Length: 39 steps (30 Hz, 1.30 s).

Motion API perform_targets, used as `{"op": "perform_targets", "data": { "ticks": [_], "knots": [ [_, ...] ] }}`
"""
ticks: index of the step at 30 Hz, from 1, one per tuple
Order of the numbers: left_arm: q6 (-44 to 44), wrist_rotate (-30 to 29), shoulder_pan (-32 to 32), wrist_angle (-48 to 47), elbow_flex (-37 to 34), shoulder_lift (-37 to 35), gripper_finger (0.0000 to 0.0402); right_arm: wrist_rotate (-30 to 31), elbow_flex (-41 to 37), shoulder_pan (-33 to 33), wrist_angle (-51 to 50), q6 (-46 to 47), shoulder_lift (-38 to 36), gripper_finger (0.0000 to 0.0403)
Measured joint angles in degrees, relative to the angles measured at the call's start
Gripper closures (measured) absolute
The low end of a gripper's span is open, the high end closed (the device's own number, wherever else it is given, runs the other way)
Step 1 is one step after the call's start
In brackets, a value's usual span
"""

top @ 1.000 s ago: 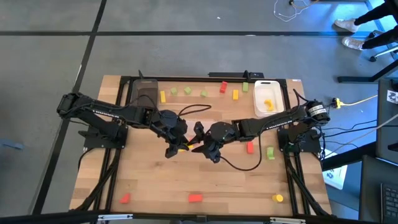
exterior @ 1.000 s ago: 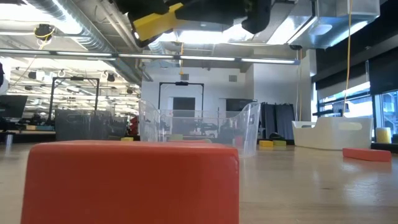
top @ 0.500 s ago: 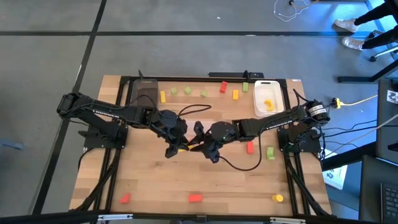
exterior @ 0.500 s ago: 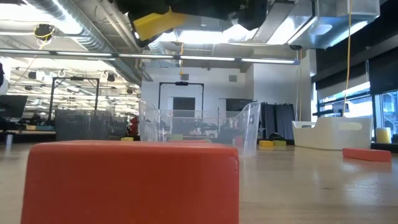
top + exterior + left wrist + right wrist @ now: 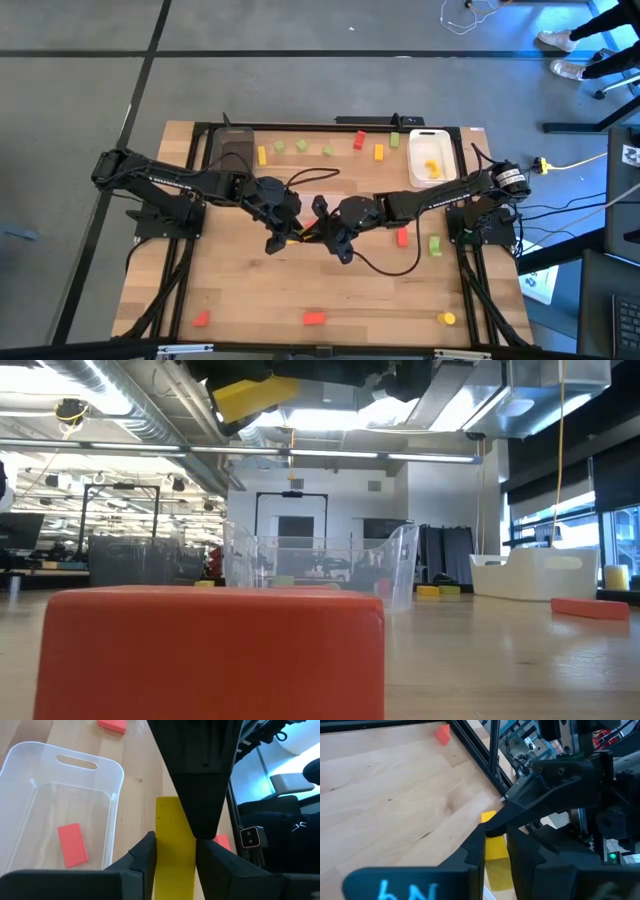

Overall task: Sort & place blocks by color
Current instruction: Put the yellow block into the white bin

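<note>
1. A red block (image 5: 215,650) lies at the near table edge, bare wood around it
2. At mid-table the left gripper (image 5: 283,238) and right gripper (image 5: 318,234) meet, both clamped on one long yellow block (image 5: 174,845)
3. A clear tray (image 5: 30,785) holding a red piece sits beyond

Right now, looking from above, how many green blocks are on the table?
5 green blocks: four in the far row, one near the right edge. The arms may hide more.

yellow block (image 5: 174,845) partly hidden between both grippers' fingers
</note>
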Motion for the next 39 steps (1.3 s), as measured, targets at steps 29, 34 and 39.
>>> {"op": "perform_targets", "data": {
  "ticks": [29, 34, 39],
  "knots": [
    [6.6, -20.7, 0.2, -11.0, 0.1, -7.9, 0.0272, 18.7, 8.6, 2.9, -19.6, 16.0, -2.1, 0.0348],
    [6.6, -25.2, 0.1, -14.3, 0.0, -9.8, 0.0272, 34.6, 11.7, 2.9, -27.9, 25.3, -2.6, 0.0348],
    [6.7, -30.3, -0.7, -16.9, 0.0, -9.9, 0.0272, 47.6, 14.5, 2.0, -39.5, 39.1, -2.6, 0.0348]
  ]
}}
